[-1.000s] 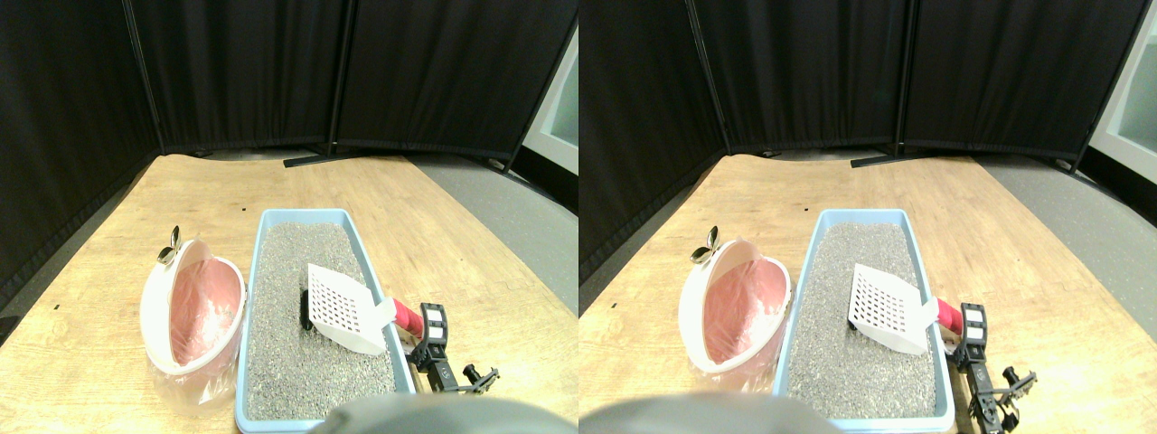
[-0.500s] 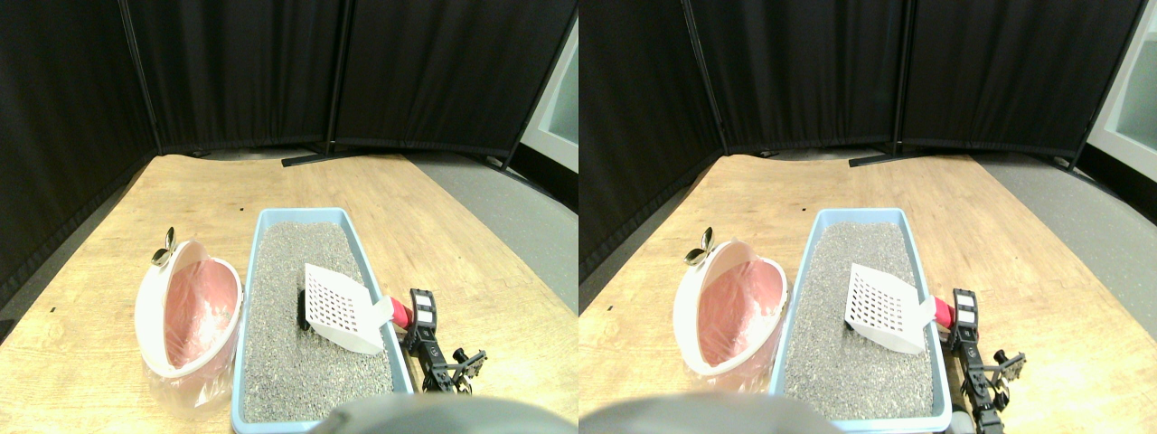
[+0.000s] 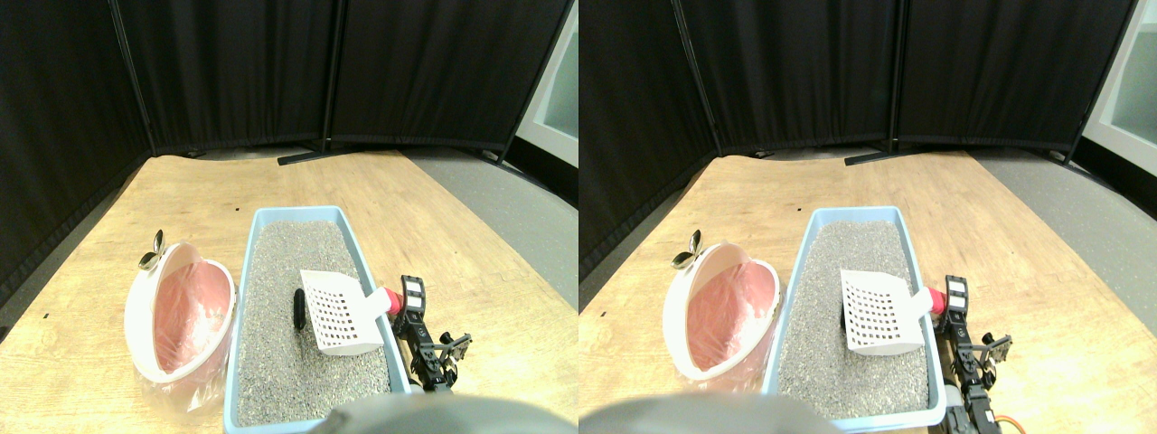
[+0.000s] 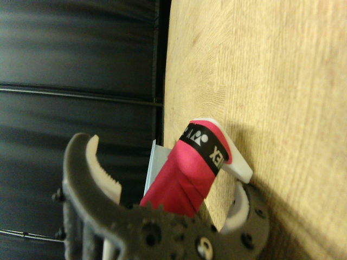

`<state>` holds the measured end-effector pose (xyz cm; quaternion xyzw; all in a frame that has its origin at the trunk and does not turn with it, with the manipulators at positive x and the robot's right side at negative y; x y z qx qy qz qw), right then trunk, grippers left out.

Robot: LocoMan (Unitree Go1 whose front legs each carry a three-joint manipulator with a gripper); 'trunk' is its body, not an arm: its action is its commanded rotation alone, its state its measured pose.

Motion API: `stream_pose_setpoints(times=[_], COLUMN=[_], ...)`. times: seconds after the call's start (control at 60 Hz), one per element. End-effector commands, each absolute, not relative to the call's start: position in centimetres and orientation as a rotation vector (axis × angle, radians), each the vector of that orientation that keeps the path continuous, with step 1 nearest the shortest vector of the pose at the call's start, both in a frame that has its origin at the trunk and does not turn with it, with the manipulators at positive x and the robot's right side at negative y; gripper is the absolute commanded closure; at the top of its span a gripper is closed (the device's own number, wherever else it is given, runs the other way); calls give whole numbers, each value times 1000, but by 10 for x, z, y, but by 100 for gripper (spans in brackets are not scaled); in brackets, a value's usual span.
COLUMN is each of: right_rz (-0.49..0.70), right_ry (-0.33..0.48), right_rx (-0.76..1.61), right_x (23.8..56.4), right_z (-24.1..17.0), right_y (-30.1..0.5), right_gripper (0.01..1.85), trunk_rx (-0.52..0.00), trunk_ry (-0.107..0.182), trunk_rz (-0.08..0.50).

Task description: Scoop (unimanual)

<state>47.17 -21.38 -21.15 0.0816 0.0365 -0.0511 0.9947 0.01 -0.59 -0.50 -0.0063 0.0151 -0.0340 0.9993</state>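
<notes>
Since a second ago the scoop point(image 3: 339, 312) has turned: its slotted blade was tilted up toward the far end of the tray and now lies flatter and lower over the litter, and the small dark lump point(image 3: 298, 308) beside it shows more fully. Part of the shift is the camera's own, since tray and bin have slid in the picture too.

It looks like thin, stiff white plastic, light in itself, a little heavier once loaded with grit, and unlikely to bend much. The place to hold it is the thick handle wrapped in red tape point(image 4: 184, 176), which gives grip where bare plastic would slip. The right gripper point(image 3: 409, 306) appears to have it there; in the wrist view the handle runs between the two curved jaws, which stand spread around it, and I cannot tell whether they press on it.

Its long axis runs across the tray, handle over the right wall, blade pointing toward the lump and the bin. The blade sits in the near half of the blue tray point(image 3: 242, 271), with the lump just beside its leading edge. The white bin point(image 3: 140, 307) with its pink liner stands touching the tray's left wall, on the wooden tabletop point(image 3: 181, 194).
</notes>
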Motion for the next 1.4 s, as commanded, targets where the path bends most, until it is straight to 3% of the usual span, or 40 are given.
stream_pose_setpoints(times=[0.017,0.1,0.183,0.617,0.983,1.4], right_rz=[-99,-39,-29,-62,48,102], right_ry=[18,-42,-78,-102,-248,-237], right_rx=[147,121,121,89,5,-210], right_x=[482,485,484,472,459,487], right_z=[-201,-203,-203,-181,-103,-78], right_y=[-212,-212,-213,-224,-227,-235], right_gripper=[97,180,180,180,180,180], trunk_rx=[-33,-35,-37,-50,-76,-139], trunk_ry=[8,8,7,1,8,28], trunk_rz=[-49,-49,-49,-49,-36,34])
